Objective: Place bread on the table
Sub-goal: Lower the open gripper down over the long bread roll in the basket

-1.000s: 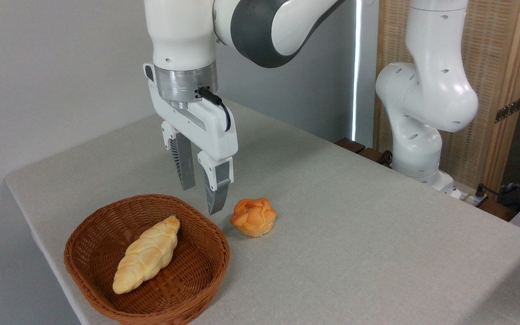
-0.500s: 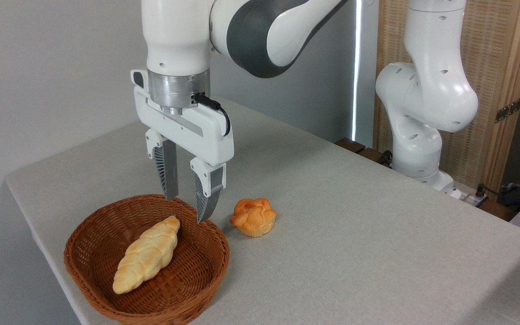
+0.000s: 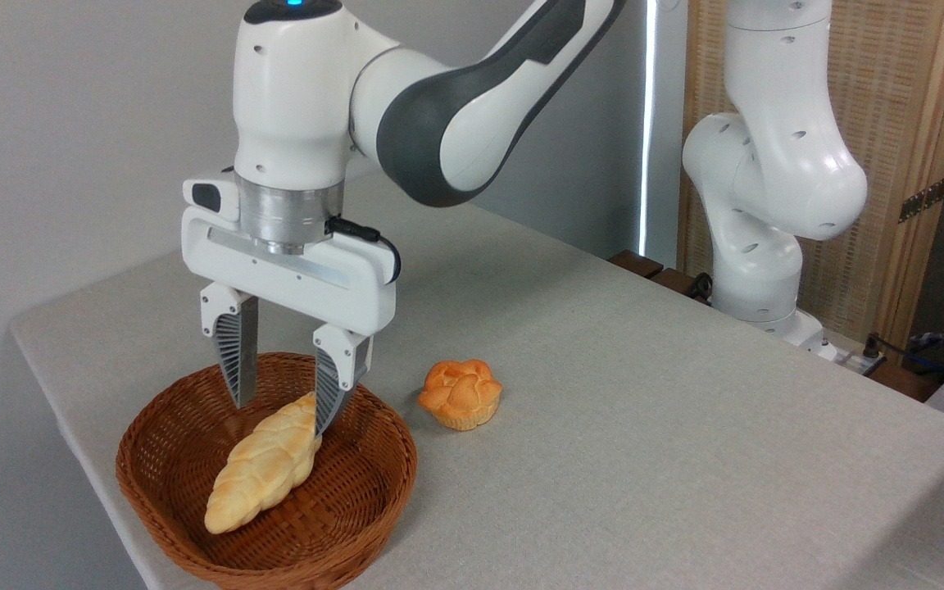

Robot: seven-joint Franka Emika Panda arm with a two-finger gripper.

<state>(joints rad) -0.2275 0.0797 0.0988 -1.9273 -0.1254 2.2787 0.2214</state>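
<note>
Hovering over the wicker basket (image 3: 193,508), the gripper (image 3: 283,414) is spreading its fingers wide, one on each side of the upper end of the bread (image 3: 263,463). The braided loaf is lying diagonally on the basket floor, not yet gripped; the right finger looks close to or touching its tip, though contact is hard to tell. By my judgement, the reach-and-grasp step is in hand. Next, the gripper is needing to sink a little lower and close across the loaf's width, then lift it clear of the rim and carry it to bare surface (image 3: 644,410), steering away from the orange bun (image 3: 460,393) just beside the basket.
</note>
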